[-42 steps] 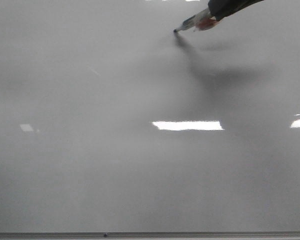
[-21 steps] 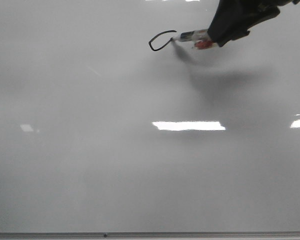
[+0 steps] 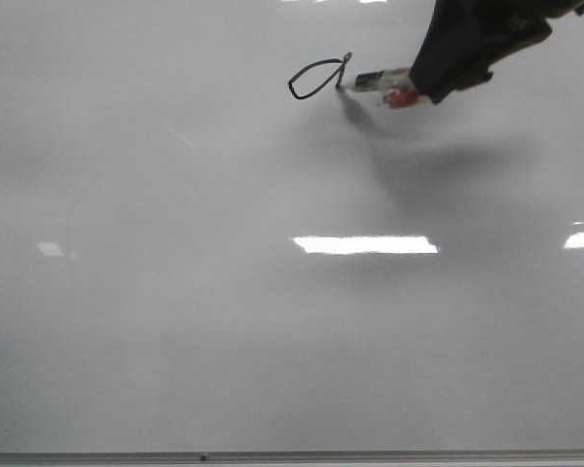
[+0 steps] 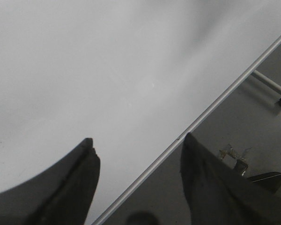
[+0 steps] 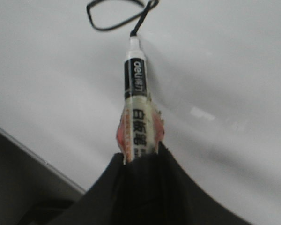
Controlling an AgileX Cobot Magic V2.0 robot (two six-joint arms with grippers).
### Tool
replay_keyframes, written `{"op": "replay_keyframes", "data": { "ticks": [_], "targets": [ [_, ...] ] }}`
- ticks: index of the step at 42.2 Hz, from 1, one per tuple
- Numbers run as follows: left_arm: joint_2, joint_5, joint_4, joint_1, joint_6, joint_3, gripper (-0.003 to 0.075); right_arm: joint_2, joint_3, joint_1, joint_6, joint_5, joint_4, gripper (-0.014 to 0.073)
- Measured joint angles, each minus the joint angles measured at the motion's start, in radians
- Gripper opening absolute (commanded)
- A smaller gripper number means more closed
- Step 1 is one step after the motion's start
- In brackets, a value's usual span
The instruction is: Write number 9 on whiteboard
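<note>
The left claw (image 4: 136, 183) hangs spread and empty over the whiteboard (image 3: 175, 321) near its frame edge, well away from the writing. Toward the board's far side, the number 9 (image 3: 319, 78) so far shows a closed loop and the start of its stem. Just right of it, the marker (image 3: 380, 84) touches the stem, its long axis lying across the board, clenched in the right claw (image 3: 438, 73). The stem likely runs toward the camera; nothing blocks that path.

The marker (image 5: 135, 93) barrel reads "deli", with Chinese characters below
</note>
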Motion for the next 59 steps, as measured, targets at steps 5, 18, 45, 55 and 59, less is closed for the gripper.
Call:
{"op": "replay_keyframes", "data": {
  "ticks": [5, 18, 45, 55, 59],
  "targets": [
    [0.000, 0.000, -0.002, 0.000, 0.000, 0.000, 0.0386, 0.060, 0.066, 0.042, -0.028, 0.032, 0.000, -0.0058],
    [0.000, -0.006, -0.007, 0.000, 0.017, 0.000, 0.0386, -0.016, 0.109, 0.108, -0.068, 0.076, -0.005, -0.0058],
    [0.267, 0.026, -0.261, -0.390, 0.409, -0.142, 0.0513, -0.373, 0.109, 0.190, -0.526, 0.551, 0.145, -0.0058],
    [0.401, 0.026, -0.267, -0.476, 0.411, -0.204, 0.0499, -0.373, 0.109, 0.190, -0.534, 0.551, 0.147, -0.0058],
    [0.429, 0.021, -0.272, -0.478, 0.415, -0.212, 0.0405, -0.373, 0.109, 0.190, -0.534, 0.551, 0.147, -0.0058]
  ]
}}
